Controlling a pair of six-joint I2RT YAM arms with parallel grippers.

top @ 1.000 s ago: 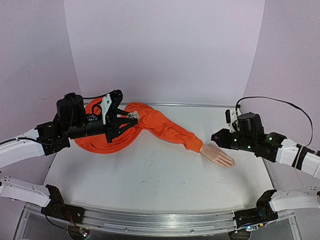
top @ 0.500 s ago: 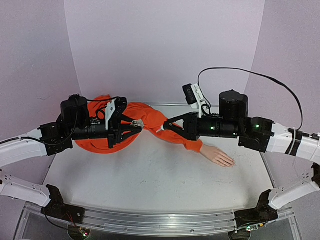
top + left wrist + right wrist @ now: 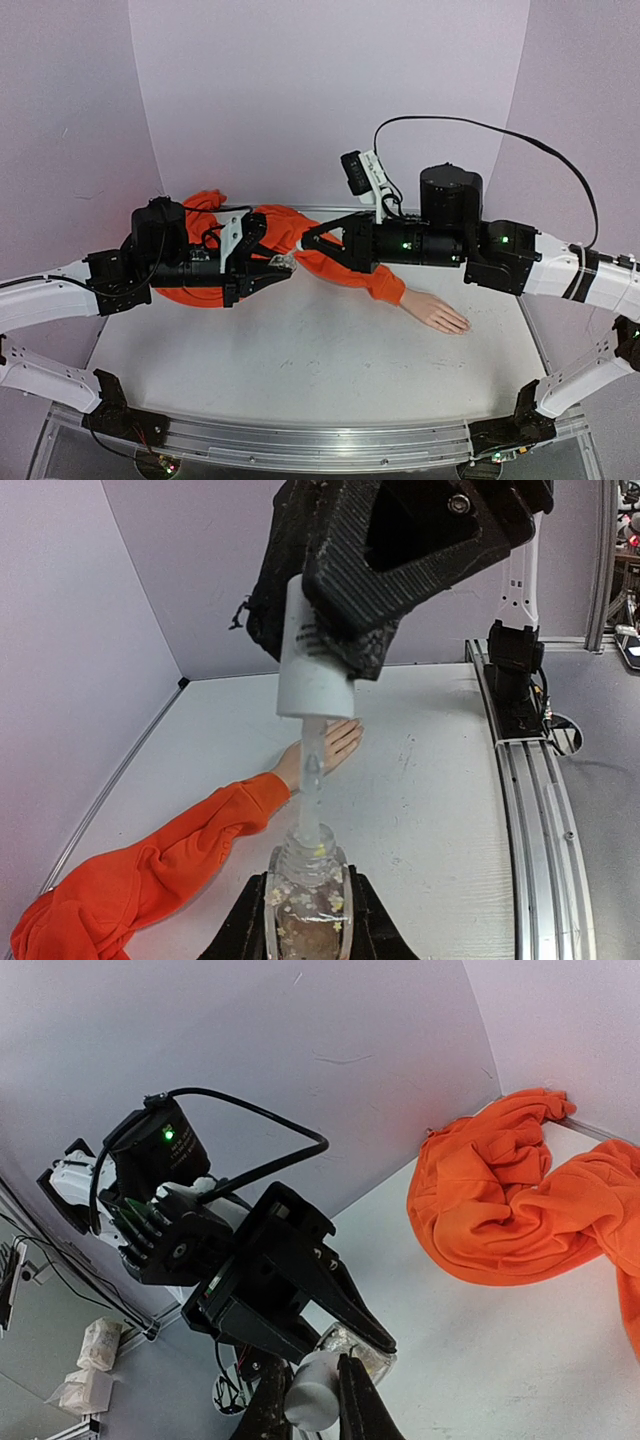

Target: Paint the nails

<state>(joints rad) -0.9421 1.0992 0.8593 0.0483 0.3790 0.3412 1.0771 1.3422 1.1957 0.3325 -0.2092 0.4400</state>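
My left gripper (image 3: 278,266) is shut on a small clear glassy bottle (image 3: 305,900) with glitter flakes inside, held in the air over the table. My right gripper (image 3: 312,1400) is shut on the bottle's white cap (image 3: 315,665). The cap is lifted off the neck, and its clear brush stem (image 3: 311,780) reaches into the bottle. The pale mannequin hand (image 3: 437,313) lies flat on the table at the right, joined to the orange sleeve (image 3: 345,265). Its nails (image 3: 462,325) are too small to make out. The hand also shows in the left wrist view (image 3: 338,745).
The rest of the orange garment (image 3: 205,215) is bunched at the back left against the wall. A metal rail (image 3: 535,810) runs along the table's edge. Purple walls close in the back and sides.
My right arm has swung from the right side across to the bottle and put the cap's brush back in. My left gripper has shifted a little right and lower with the bottle.
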